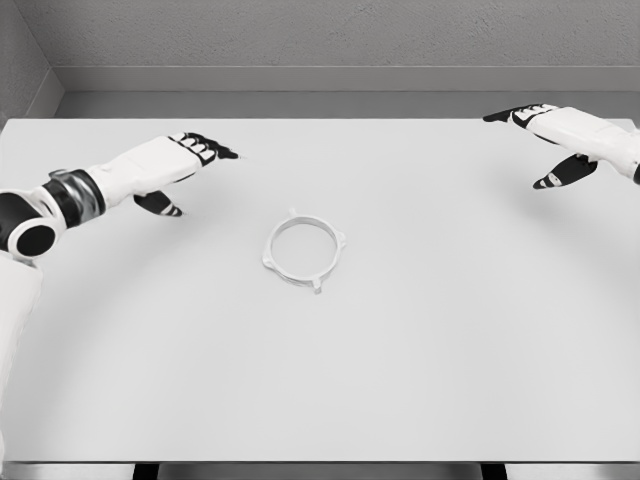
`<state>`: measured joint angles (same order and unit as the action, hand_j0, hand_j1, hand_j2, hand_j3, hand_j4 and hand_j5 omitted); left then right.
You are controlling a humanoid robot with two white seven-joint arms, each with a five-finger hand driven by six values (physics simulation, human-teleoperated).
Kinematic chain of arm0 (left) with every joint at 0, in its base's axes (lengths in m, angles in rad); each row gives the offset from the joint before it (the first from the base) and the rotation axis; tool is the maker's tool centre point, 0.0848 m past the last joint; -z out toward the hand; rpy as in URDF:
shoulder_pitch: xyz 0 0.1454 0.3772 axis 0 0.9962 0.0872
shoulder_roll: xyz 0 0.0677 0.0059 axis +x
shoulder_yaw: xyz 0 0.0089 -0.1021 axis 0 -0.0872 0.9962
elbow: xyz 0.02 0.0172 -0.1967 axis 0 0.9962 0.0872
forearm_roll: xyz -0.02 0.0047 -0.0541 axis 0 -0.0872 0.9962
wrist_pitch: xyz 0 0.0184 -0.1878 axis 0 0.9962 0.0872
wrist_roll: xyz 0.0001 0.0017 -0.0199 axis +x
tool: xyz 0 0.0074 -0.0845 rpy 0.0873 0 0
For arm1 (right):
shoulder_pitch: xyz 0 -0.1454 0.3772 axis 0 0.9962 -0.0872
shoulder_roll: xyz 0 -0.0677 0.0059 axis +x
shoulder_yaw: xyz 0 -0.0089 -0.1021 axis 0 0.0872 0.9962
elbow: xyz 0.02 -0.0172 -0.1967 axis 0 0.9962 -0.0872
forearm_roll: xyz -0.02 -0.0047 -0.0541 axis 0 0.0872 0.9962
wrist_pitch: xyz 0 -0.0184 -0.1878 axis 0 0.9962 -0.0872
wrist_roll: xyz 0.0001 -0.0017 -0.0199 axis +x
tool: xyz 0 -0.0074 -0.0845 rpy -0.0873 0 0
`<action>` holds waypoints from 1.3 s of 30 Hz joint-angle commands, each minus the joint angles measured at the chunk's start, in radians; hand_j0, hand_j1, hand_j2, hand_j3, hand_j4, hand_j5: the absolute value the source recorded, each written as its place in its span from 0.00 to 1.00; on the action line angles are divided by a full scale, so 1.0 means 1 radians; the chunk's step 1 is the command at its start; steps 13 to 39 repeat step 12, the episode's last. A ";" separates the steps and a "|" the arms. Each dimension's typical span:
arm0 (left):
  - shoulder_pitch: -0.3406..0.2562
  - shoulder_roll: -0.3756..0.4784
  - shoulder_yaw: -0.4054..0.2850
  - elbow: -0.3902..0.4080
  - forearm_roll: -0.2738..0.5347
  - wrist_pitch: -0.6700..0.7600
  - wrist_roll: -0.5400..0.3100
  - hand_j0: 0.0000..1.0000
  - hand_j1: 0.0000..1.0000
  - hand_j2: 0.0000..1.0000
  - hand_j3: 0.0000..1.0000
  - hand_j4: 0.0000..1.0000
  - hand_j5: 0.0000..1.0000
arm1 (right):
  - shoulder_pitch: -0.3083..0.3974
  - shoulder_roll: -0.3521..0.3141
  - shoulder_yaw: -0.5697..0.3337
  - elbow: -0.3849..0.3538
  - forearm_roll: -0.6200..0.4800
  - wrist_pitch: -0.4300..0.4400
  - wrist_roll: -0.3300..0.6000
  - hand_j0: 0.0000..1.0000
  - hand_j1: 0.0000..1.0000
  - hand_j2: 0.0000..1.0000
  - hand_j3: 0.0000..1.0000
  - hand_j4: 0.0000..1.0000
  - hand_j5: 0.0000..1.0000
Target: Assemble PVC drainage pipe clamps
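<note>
A white ring-shaped pipe clamp (304, 250) with small tabs on its rim lies flat near the middle of the white table (320, 380). My left hand (190, 165) hovers over the table to the clamp's upper left, fingers extended and thumb hanging down, holding nothing. My right hand (545, 140) is at the far right near the back edge, fingers stretched toward the left and thumb down, also holding nothing. Both hands are well apart from the clamp.
The table's back edge is separated by a strip of grey floor from a grey wall (330, 40) with a baseboard. The table's front edge runs along the bottom of the view. Nothing else lies on the table.
</note>
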<state>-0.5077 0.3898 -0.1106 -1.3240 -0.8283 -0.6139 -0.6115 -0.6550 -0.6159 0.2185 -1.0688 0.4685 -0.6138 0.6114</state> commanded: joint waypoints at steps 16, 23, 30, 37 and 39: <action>0.000 0.106 0.115 -0.015 0.124 0.003 0.001 1.00 1.00 1.00 1.00 1.00 1.00 | 0.002 -0.001 -0.001 0.000 -0.007 0.003 0.000 1.00 1.00 1.00 1.00 1.00 1.00; 0.000 0.106 0.115 -0.015 0.124 0.003 0.001 1.00 1.00 1.00 1.00 1.00 1.00 | 0.002 -0.001 -0.001 0.000 -0.007 0.003 0.000 1.00 1.00 1.00 1.00 1.00 1.00; 0.000 0.106 0.115 -0.015 0.124 0.003 0.001 1.00 1.00 1.00 1.00 1.00 1.00 | 0.002 -0.001 -0.001 0.000 -0.007 0.003 0.000 1.00 1.00 1.00 1.00 1.00 1.00; 0.000 0.106 0.115 -0.015 0.124 0.003 0.001 1.00 1.00 1.00 1.00 1.00 1.00 | 0.002 -0.001 -0.001 0.000 -0.007 0.003 0.000 1.00 1.00 1.00 1.00 1.00 1.00; 0.000 0.106 0.115 -0.015 0.124 0.003 0.001 1.00 1.00 1.00 1.00 1.00 1.00 | 0.002 -0.001 -0.001 0.000 -0.007 0.003 0.000 1.00 1.00 1.00 1.00 1.00 1.00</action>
